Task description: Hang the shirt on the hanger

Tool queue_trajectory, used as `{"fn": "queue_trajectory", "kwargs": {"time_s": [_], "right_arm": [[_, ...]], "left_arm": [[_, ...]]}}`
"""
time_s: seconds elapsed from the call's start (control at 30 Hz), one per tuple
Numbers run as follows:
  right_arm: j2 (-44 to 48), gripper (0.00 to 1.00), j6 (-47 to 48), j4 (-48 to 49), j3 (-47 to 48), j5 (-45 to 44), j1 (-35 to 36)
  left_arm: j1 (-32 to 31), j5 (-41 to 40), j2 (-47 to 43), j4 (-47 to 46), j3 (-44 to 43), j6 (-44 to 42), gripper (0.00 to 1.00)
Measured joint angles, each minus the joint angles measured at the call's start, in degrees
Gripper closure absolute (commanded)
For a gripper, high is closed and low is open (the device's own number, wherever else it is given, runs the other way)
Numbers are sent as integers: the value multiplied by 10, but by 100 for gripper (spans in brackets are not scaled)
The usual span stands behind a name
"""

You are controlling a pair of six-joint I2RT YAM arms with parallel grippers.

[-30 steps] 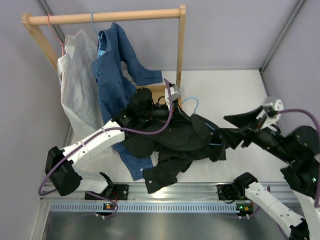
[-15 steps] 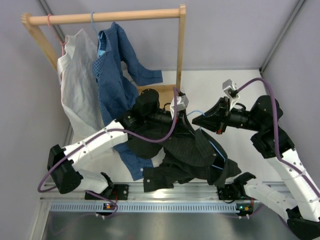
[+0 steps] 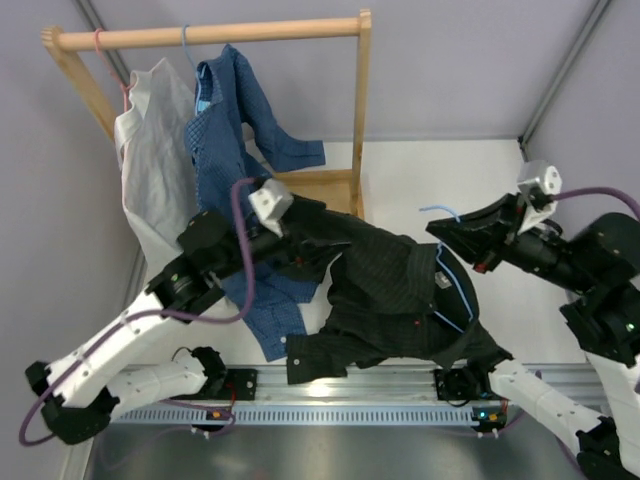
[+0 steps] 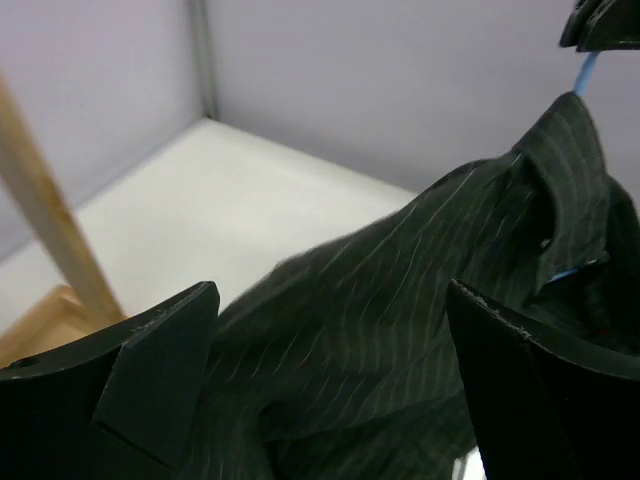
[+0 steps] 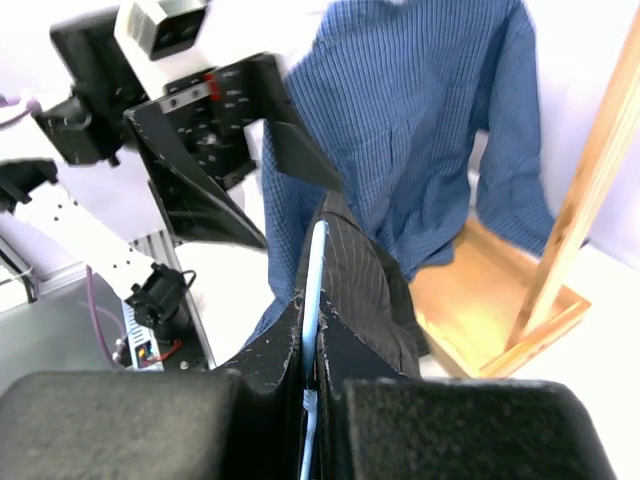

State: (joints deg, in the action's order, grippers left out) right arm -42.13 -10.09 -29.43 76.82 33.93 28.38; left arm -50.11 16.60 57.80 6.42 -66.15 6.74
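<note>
The soft, floppy shirt (image 3: pixel 400 290) looks best pinched at its shoulder by the wide-open left gripper (image 4: pixel 330 300), while the right gripper (image 5: pixel 313 318) squeezes the hanger (image 5: pixel 317 260).

No writing, label, brand name, number or sign can be read in any of the views.
</note>
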Motion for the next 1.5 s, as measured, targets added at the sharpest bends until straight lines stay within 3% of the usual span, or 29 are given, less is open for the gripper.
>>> {"fn": "queue_trajectory", "kwargs": {"time_s": [0.17,0.33,0.4,0.47,0.5,0.53,0.57,0.7,0.93,1.33,1.37,1.4,1.43,1.47,1.5], "right_arm": [[18,100,20,-51,69,-8,0],[18,100,31,-84,108,8,0],[17,100,35,-98,116,19,0],[17,100,40,-109,122,22,0],[17,100,41,-111,123,23,0],[17,100,42,-114,123,23,0],[17,100,44,-118,123,22,0],[19,100,52,-128,124,-7,0],[84,100,61,-153,69,-112,0],[107,100,54,-172,49,-191,0],[105,100,52,-172,49,-196,0],[103,100,50,-171,49,-203,0],[101,100,49,-170,49,-207,0],[97,100,48,-170,50,-211,0],[94,100,46,-169,51,-214,0]], "left_arm": [[0,-92,-137,-74,120,-9,2],[0,-163,-96,-95,146,-16,2],[0,-179,-67,-98,151,-18,6],[0,-181,-49,-99,158,-19,26],[0,-176,-46,-103,162,-20,48],[0,-170,-43,-108,166,-15,82],[0,-163,-42,-113,169,-14,100],[-4,-213,-38,-139,170,11,100],[-3,-414,-31,-136,172,95,100],[-3,-478,52,-75,134,190,97],[-3,-479,52,-72,134,195,88],[-3,-480,52,-69,134,200,62],[-3,-480,51,-67,134,202,43],[-3,-481,51,-59,133,204,25],[-2,-479,50,-51,132,204,16]]}}
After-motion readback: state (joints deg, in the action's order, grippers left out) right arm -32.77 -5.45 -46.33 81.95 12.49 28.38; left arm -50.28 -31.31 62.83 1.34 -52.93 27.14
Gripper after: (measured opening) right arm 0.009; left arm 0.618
